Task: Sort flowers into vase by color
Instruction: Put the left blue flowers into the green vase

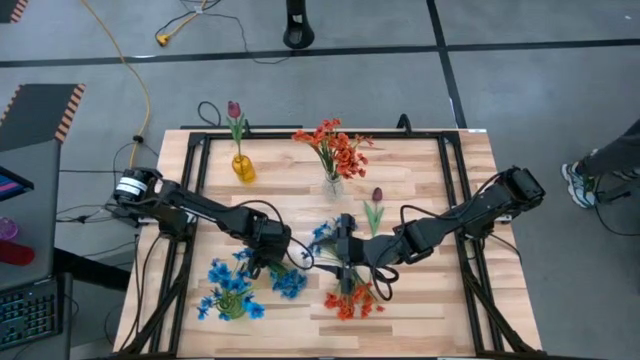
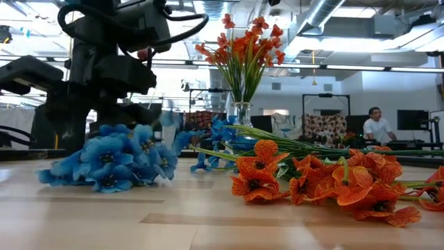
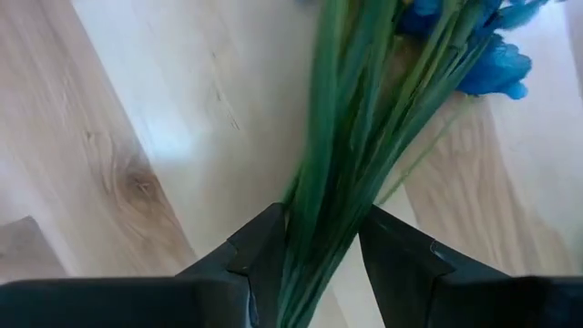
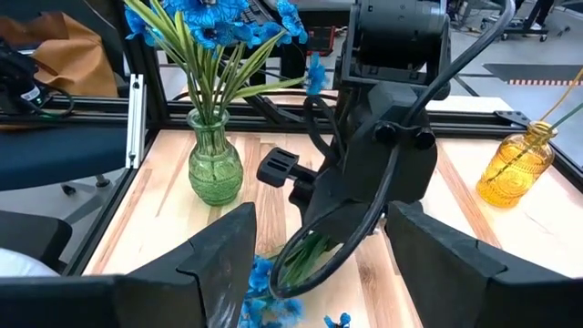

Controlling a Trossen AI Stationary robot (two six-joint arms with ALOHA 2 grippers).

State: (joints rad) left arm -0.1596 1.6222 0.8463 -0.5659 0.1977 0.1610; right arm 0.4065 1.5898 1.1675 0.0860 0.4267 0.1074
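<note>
Near the table's (image 1: 420, 300) middle, the left gripper (image 1: 272, 252) has a bunch of green stems (image 3: 332, 173) between its part-open fingers (image 3: 264, 251), with blue flowers (image 1: 290, 283) lying at the bunch's other end on the wood. Just left of it, a green vase (image 1: 232, 303) is holding more blue flowers. To the right, the right gripper (image 1: 345, 243) is hanging with its fingers (image 4: 223, 251) spread, gripping nothing, above loose orange flowers (image 1: 352, 298) lying on the near part of the table. Farther back, a clear vase (image 1: 333, 185) is holding orange flowers, and a yellow vase (image 1: 243, 166) at the far left is holding one maroon tulip (image 1: 234, 110). Another tulip (image 1: 376, 196) is lying right of the clear vase.
</note>
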